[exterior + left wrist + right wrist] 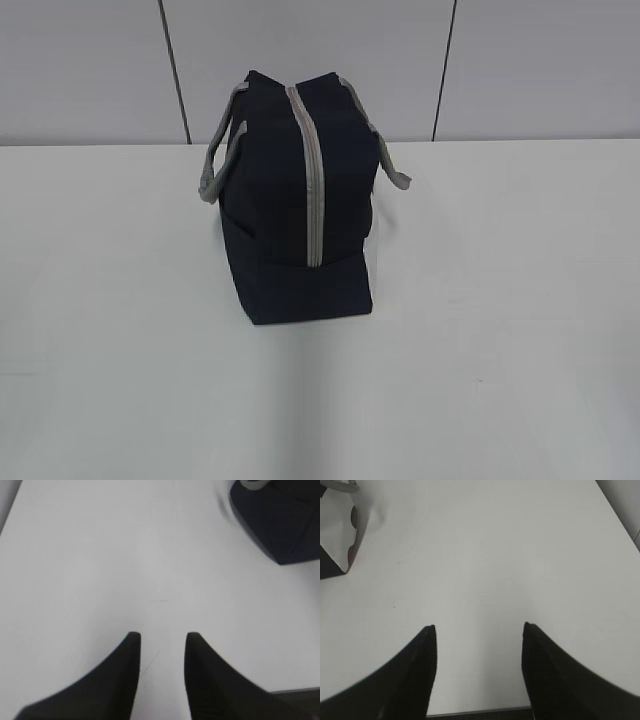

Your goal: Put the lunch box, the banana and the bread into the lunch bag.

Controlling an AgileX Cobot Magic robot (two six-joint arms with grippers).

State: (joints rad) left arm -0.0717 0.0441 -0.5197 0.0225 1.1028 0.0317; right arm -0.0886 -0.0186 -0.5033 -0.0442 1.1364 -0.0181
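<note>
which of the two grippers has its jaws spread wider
The right gripper: the gap of bare table between its dark fingers is clearly wider than the left gripper's. Neither holds anything.

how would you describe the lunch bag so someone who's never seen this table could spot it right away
Look at the white table in front of the grey panelled wall: toward its far edge, near the middle, stands the lunch bag. It is a navy-blue fabric bag with a closed grey zipper band running over its top and grey handles drooping to each side. Nothing else stands on the table in the exterior view.
</note>
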